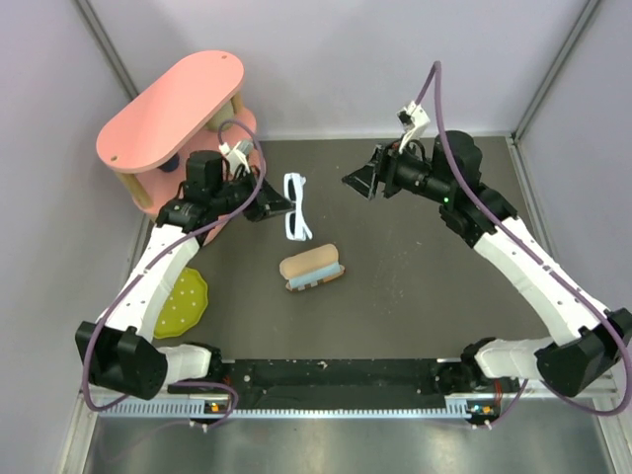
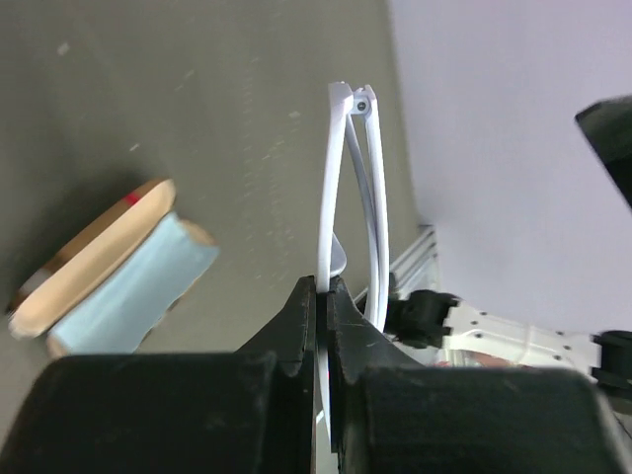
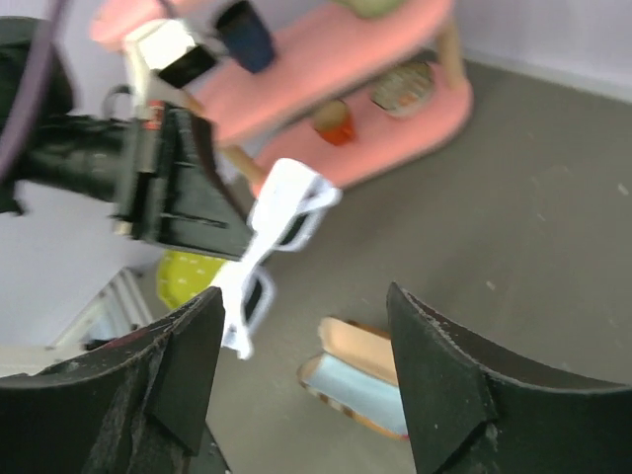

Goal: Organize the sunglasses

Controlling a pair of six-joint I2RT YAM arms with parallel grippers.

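Note:
The white sunglasses point(image 1: 296, 207) hang in the air above the dark table, held by my left gripper point(image 1: 272, 209), which is shut on the frame. In the left wrist view the folded white frame point(image 2: 346, 188) rises from between my pinched fingertips point(image 2: 328, 296). My right gripper point(image 1: 363, 180) is open and empty, to the right of the glasses and facing them. In the right wrist view the sunglasses point(image 3: 272, 242) sit between and beyond my spread fingers point(image 3: 188, 346). The open plaid case point(image 1: 312, 268) with a light blue cloth inside lies on the table below the glasses.
A pink two-tier stand point(image 1: 178, 114) with small items stands at the back left. A yellow-green dotted plate point(image 1: 183, 304) lies at the left under my left arm. Grey walls bound the table at the back and sides.

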